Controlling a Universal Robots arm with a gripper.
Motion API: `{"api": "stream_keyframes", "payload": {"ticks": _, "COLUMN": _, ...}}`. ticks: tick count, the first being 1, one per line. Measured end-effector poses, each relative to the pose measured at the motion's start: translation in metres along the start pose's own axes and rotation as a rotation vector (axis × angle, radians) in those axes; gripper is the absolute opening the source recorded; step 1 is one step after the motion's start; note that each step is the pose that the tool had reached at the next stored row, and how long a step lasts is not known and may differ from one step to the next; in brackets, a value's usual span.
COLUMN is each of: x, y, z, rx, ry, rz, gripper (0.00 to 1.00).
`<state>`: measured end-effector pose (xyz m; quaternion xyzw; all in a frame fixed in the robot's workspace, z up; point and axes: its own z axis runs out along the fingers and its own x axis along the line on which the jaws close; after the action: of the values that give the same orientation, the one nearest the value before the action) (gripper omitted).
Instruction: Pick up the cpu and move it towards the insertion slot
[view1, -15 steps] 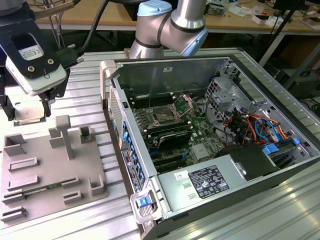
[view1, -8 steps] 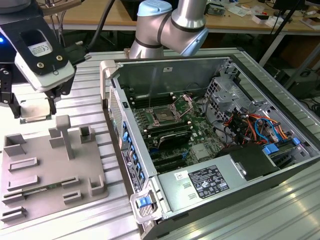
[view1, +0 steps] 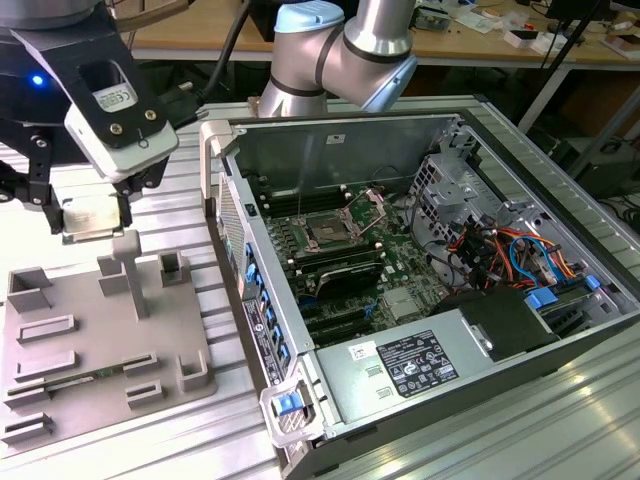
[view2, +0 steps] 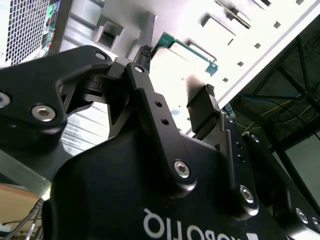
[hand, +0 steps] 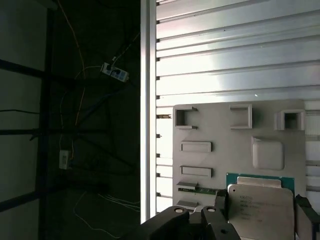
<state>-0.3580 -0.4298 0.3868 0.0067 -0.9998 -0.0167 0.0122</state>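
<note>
Above the tray (view1: 90, 350), gripper (view1: 86, 213) tight on the cpu (hand: 260, 212); illegible print on the chip's lid; insertion slot (view1: 330, 231) well apart

Hard light blows the ribbed table (view1: 190, 240) out to white in both wrist views, glints off the cpu (hand: 260, 212) lid, lights the computer case (view1: 330, 150) interior evenly, leaves the gripper (view2: 177, 70) body backlit near-black, space past the table edge in deep shadow.
</note>
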Motion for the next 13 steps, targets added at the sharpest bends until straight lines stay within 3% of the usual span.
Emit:
{"api": "stream_keyframes", "payload": {"ticks": 4, "x": 0.0000, "y": 0.0002, "z": -0.0068, "rx": 0.0004, "ry": -0.0008, "rz": 0.000, "gripper": 0.55}}
{"api": "stream_keyframes", "payload": {"ticks": 9, "x": -0.0025, "y": 0.0002, "z": -0.0071, "rx": 0.0005, "ry": -0.0007, "rz": 0.000, "gripper": 0.55}}
{"api": "stream_keyframes", "payload": {"ticks": 13, "x": -0.0112, "y": 0.0001, "z": -0.0073, "rx": 0.0005, "ry": -0.0008, "rz": 0.000, "gripper": 0.55}}
